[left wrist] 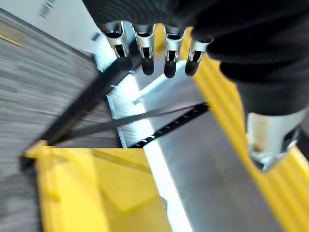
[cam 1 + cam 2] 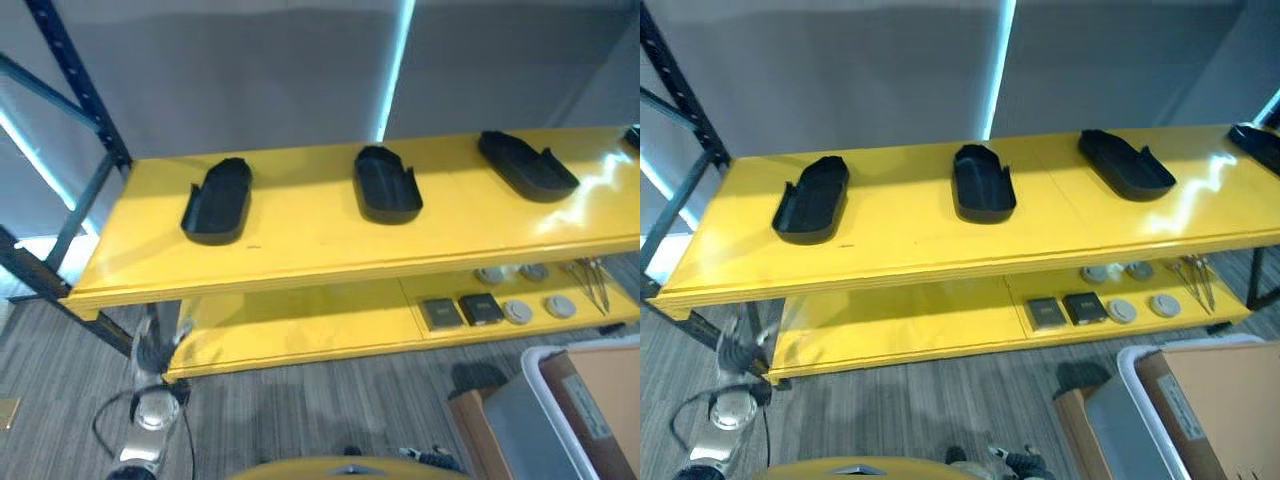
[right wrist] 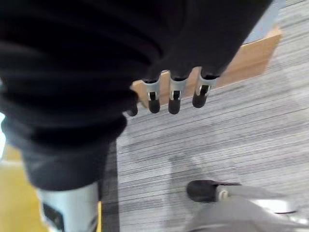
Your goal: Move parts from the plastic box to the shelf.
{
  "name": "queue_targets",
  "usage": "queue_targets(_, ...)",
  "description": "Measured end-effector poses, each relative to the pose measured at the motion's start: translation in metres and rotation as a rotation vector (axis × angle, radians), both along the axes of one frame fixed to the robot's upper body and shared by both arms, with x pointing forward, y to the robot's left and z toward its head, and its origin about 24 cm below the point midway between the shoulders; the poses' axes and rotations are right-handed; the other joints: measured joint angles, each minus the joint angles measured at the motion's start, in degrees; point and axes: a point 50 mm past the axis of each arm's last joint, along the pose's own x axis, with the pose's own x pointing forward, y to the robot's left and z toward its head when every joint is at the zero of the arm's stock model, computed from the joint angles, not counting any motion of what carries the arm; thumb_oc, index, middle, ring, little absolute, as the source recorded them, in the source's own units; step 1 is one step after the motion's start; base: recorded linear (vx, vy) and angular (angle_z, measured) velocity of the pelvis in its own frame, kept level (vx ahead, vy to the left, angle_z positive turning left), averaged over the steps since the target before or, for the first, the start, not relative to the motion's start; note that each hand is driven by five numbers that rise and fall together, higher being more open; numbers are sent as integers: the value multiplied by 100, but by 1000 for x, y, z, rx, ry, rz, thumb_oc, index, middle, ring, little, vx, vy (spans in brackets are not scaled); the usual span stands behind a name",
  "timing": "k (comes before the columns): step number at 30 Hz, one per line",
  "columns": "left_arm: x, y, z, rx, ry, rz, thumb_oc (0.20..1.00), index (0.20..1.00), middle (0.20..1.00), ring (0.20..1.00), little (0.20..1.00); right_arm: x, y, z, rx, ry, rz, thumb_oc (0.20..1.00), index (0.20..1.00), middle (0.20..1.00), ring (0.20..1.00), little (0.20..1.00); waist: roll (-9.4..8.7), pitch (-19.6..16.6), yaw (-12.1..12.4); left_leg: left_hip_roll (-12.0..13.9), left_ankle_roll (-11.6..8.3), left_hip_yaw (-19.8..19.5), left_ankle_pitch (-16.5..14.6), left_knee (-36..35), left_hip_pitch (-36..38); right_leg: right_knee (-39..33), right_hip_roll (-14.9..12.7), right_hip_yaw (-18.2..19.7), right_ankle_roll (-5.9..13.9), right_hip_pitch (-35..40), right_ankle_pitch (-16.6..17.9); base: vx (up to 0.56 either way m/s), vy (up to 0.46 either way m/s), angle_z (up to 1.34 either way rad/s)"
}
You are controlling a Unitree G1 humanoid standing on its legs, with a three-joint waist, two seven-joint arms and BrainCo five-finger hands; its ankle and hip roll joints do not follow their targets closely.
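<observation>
Left hand (image 1: 154, 53) hanging beside the yellow two-tier shelf (image 2: 300, 245), fingers relaxed and straight, holding nothing. On the top board, left to right: four black shoe-shaped plastic parts, well apart, the first (image 2: 217, 200) near the left end, the second (image 2: 386, 184) at the middle, the third (image 2: 526, 165) toward the right, the fourth at the far right end. On the lower board, further right: small dark square blocks (image 2: 461, 311) beside round grey discs (image 2: 538, 308). At far right on the floor, a pale plastic box (image 2: 548, 395) touching a brown cardboard carton (image 2: 607, 395). Right hand (image 3: 176, 94) above grey carpet, fingers loose, empty.
</observation>
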Motion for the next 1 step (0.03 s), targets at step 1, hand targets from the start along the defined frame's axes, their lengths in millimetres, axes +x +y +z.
queue_targets(1,-23,1,-18,-3,129,33,1000,1000,1000,1000,1000,2,1,0,-1,-3,-1,1000,1000,1000,1000,1000,-33,-25,7,-16,-10,-79,1,0,-23,1,-19,-91,-34,15,-46,-29,36,31)
